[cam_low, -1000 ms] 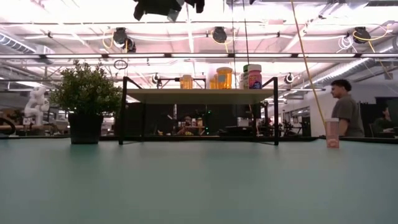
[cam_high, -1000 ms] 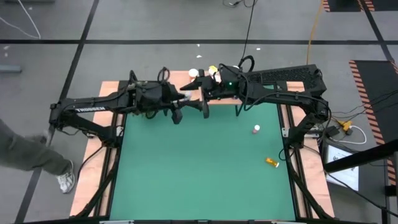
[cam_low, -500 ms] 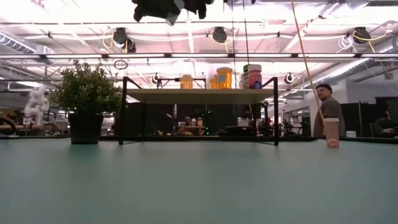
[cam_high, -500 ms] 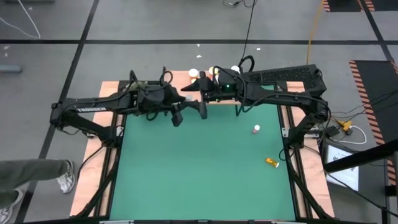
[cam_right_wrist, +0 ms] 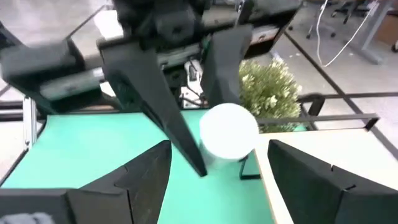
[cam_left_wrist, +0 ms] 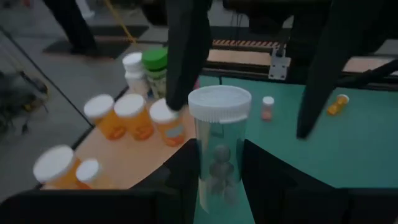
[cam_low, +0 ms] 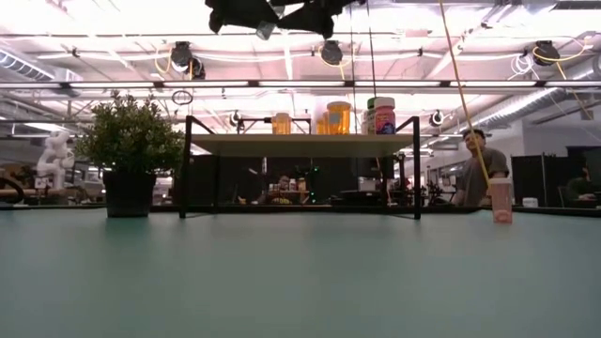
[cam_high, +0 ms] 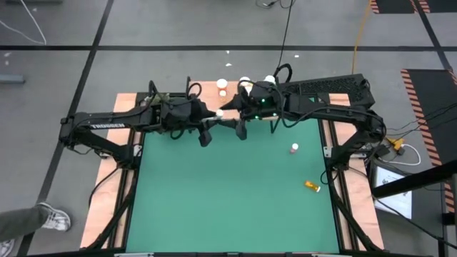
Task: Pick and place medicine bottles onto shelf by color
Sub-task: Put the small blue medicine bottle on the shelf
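White-capped clear bottle point(cam_high: 218, 113) sits between the two grippers near the table's far edge, high view. Left gripper point(cam_high: 214, 114) clamps it; right gripper point(cam_high: 230, 118) faces it, fingers spread.

Low view: shelf point(cam_low: 300, 145) carries orange bottles point(cam_low: 281, 123); pink bottle point(cam_low: 501, 201) stands on the mat, well apart.

Left wrist view: clear bottle upright between the fingers point(cam_left_wrist: 180, 180); orange bottles beyond on the shelf.

Right wrist view: white cap between parted fingers point(cam_right_wrist: 317, 180), untouched.
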